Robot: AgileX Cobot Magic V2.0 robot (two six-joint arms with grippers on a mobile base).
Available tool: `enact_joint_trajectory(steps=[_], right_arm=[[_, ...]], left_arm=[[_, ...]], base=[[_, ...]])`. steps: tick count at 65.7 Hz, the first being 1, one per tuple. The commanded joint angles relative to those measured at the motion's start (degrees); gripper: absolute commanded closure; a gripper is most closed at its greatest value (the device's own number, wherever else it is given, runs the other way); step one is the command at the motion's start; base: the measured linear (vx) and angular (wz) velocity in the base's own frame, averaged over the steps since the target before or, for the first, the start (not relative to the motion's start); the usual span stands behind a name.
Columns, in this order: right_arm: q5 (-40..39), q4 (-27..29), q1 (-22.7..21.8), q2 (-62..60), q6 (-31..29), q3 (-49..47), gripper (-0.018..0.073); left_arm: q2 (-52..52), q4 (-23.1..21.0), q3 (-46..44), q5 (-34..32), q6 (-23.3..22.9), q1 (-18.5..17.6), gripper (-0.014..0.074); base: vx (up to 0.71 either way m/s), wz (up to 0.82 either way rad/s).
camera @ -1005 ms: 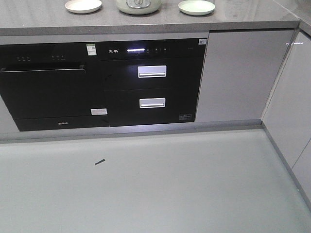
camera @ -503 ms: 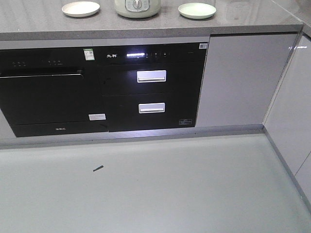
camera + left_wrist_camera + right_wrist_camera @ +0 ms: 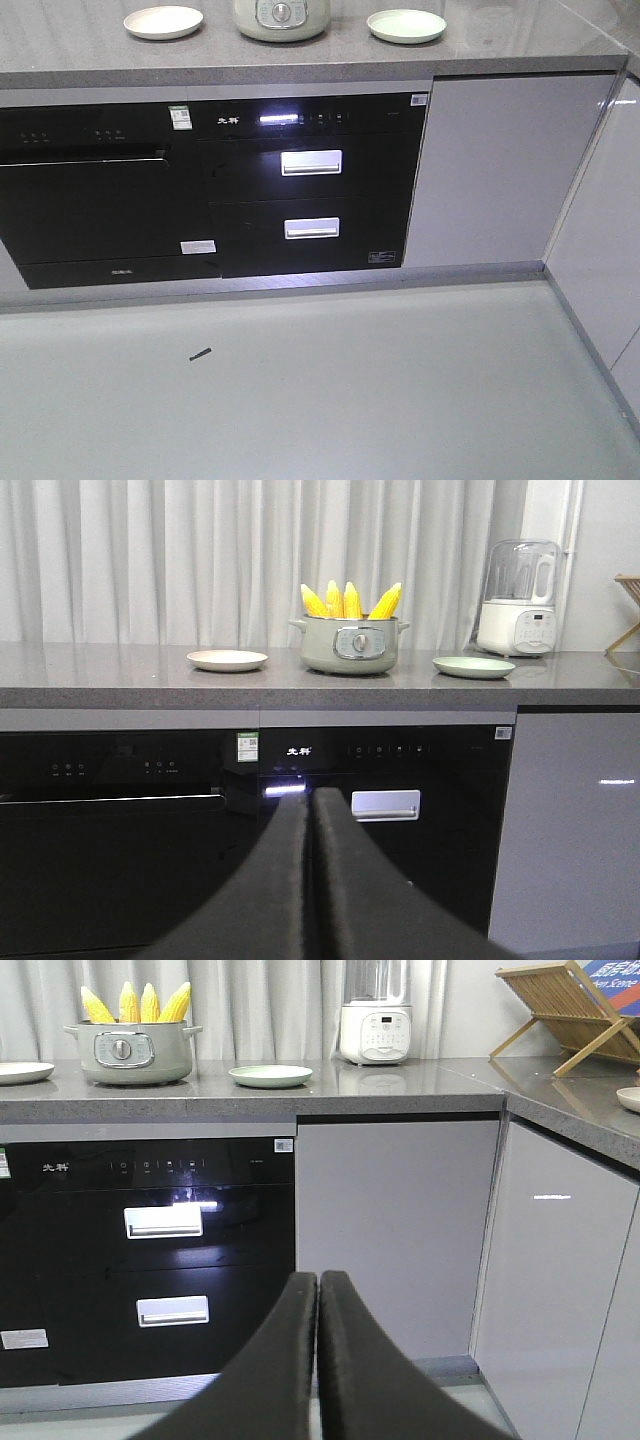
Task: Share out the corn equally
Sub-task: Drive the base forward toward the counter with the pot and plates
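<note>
Corn (image 3: 345, 598) stands in the pot (image 3: 350, 648) on the grey counter (image 3: 100, 675), between the white plate (image 3: 227, 659) and the green plate (image 3: 473, 666); left gripper (image 3: 309, 800) and right gripper (image 3: 318, 1282) are closed.

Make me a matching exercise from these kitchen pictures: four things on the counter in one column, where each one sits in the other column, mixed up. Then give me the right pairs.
Things:
1. corn
2. cream plate
3. green plate
4. white blender

Places:
A. on the counter, left of the pot
B. farthest right of the four, at the back of the counter
C. standing upright in the pot
D. between the pot and the white blender

Pairs: 1-C, 2-A, 3-D, 4-B.
</note>
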Motion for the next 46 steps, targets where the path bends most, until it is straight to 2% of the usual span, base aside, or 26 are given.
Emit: enact_joint_trajectory(steps=[1,46], right_arm=[[-4.58,-0.29,0.02,-0.06,-0.53,0.57,0.056],[-4.5,-0.29,0.02,-0.06,-0.53,0.57,0.056]], left_arm=[[-0.93,-0.38,0.81,-4.56,-0.44,0.08,0.0603],[-0.93,-0.38,0.81,-4.56,-0.44,0.08,0.0603]], base=[[0.03,0.0],[0.04,0.0]])
